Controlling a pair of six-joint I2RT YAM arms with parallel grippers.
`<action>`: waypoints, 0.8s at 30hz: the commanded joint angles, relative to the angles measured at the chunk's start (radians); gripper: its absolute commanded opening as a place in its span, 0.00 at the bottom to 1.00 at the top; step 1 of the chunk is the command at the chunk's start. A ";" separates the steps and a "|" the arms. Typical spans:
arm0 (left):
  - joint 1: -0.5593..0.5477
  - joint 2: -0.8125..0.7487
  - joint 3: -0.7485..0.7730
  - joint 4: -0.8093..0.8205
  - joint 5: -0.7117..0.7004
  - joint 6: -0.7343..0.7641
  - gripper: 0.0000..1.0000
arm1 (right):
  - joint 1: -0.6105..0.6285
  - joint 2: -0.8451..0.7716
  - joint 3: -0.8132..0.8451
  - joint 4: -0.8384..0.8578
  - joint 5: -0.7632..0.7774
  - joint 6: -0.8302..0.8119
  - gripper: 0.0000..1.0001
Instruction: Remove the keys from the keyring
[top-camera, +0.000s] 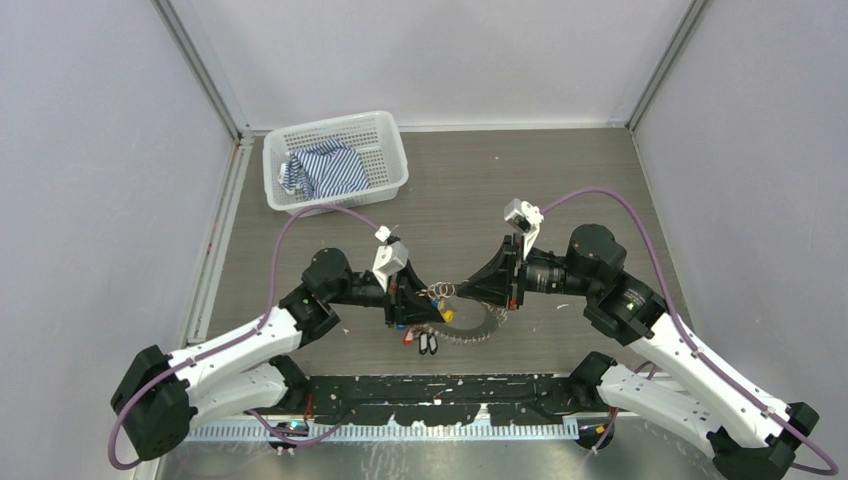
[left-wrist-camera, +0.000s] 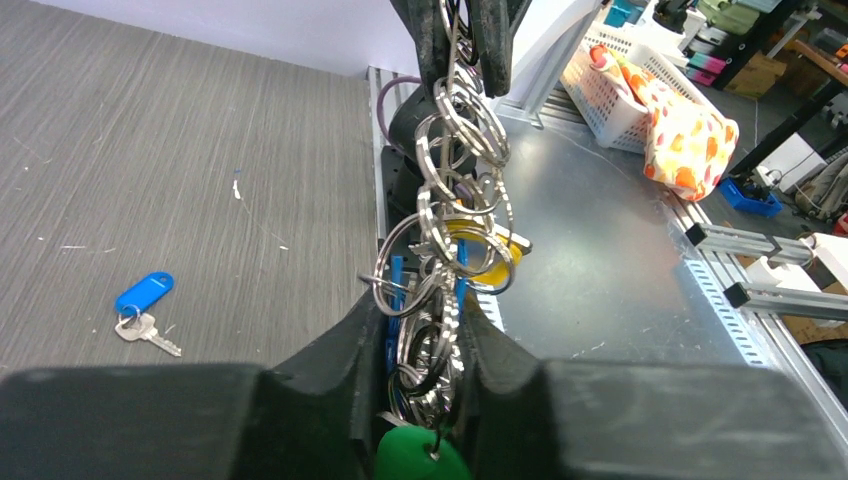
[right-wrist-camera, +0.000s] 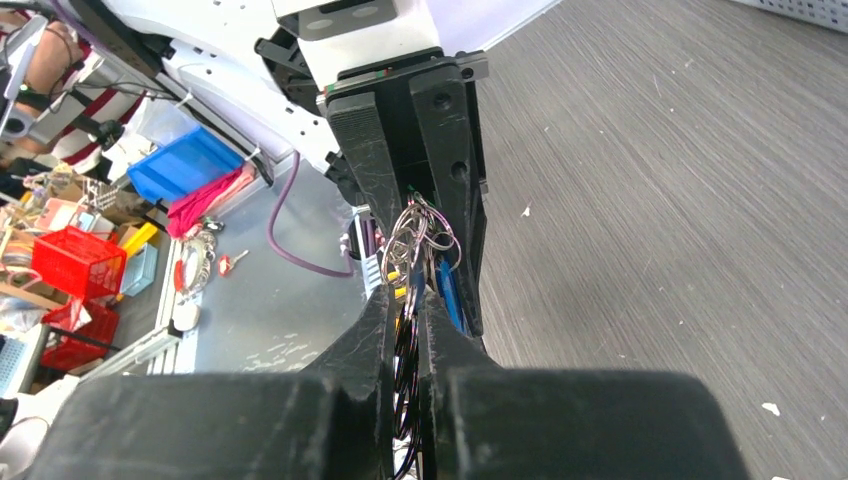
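Note:
My two grippers meet nose to nose above the table's near middle. My left gripper (top-camera: 418, 300) (left-wrist-camera: 420, 318) is shut on a bunch of keys (left-wrist-camera: 440, 330) and small split rings with blue, yellow (left-wrist-camera: 478, 252) and green (left-wrist-camera: 420, 456) tags. My right gripper (top-camera: 482, 290) (right-wrist-camera: 406, 300) is shut on the thin metal keyring (right-wrist-camera: 408, 340). The keyring's key-fringed arc (top-camera: 470, 332) hangs below both grippers. A chain of small rings (left-wrist-camera: 455, 130) runs between the two. One loose key with a blue tag (left-wrist-camera: 145, 294) lies on the table beneath the right gripper.
A white mesh basket (top-camera: 385, 128) holding striped cloth stands at the back left. A few dark and red tags hang under the left gripper. The black base rail (top-camera: 440, 395) runs along the near edge. Grey walls close both sides.

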 joint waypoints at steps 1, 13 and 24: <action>-0.011 -0.010 0.002 0.064 -0.121 -0.021 0.00 | 0.008 -0.004 -0.009 0.081 0.107 -0.007 0.02; -0.021 -0.051 0.000 -0.140 -0.478 0.102 0.00 | 0.011 -0.046 -0.071 0.011 0.440 -0.030 0.69; -0.027 -0.028 0.124 -0.340 -0.584 0.182 0.00 | 0.094 -0.048 -0.087 0.018 0.576 -0.098 0.63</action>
